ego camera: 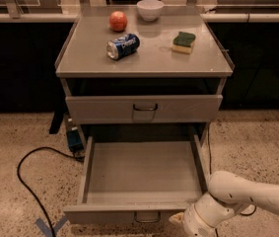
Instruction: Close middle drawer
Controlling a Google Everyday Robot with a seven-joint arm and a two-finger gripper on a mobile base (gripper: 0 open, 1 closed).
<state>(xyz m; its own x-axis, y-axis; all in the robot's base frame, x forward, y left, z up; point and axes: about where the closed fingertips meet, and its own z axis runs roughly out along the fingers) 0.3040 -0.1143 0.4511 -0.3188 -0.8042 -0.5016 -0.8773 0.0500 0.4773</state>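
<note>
The middle drawer of the grey metal cabinet is pulled far out, a wide shallow empty tray. Its low front faces me, with a small dark wire handle at the middle. The taller-fronted top drawer above it stands nearly shut. My white arm reaches in from the lower right. My gripper is at the right part of the middle drawer's front, right of the handle, at the bottom edge of the view. The lowest drawer is hidden under the open one.
On the cabinet top lie a red apple, a white bowl, a blue can on its side and a green sponge. A black cable loops on the floor at left, near blue tape. Dark counters stand behind.
</note>
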